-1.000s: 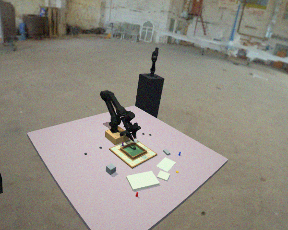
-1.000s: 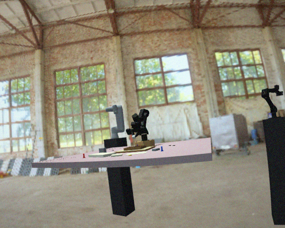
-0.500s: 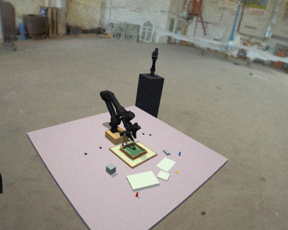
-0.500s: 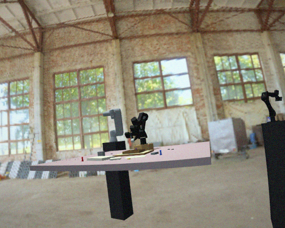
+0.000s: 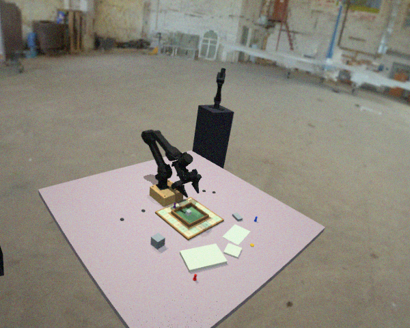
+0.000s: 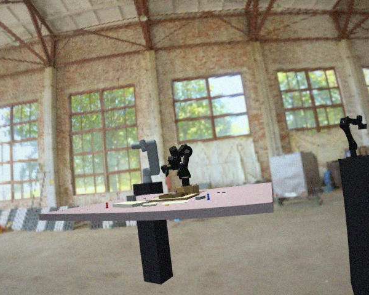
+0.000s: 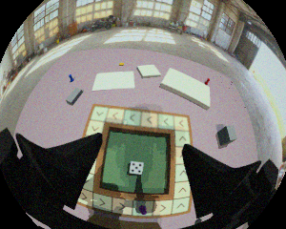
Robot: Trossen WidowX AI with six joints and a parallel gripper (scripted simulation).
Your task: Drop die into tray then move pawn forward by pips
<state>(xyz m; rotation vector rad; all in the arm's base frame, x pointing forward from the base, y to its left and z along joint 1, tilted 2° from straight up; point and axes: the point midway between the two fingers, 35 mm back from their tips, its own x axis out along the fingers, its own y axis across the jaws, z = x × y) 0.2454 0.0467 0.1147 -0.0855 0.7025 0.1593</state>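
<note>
My gripper (image 5: 192, 194) (image 6: 164, 174) (image 7: 143, 144) is open and empty, above the board's near side. A white die (image 5: 188, 212) (image 7: 136, 168) is inside the green-floored tray (image 5: 181, 219) (image 7: 173, 164), apart from the fingers; its upper face shows several dark pips in a five-like pattern. The purple pawn (image 5: 175, 205) (image 7: 143, 210) stands on the board's row nearest the arm base. On the board (image 5: 177, 225) (image 7: 141, 119), arrows beside the pawn point right in the wrist view, then up the right column. The pawn's own square is shaded.
Beyond the board lie a thick pale slab (image 5: 202, 257) (image 7: 186, 88), a smaller slab (image 7: 149, 71), a pale sheet (image 7: 113, 80), a grey block (image 7: 74, 96) and a yellow piece (image 7: 121, 64). A grey cube (image 7: 227, 135), blue pawn (image 7: 71, 78) and red pawn (image 7: 207, 81) stand around.
</note>
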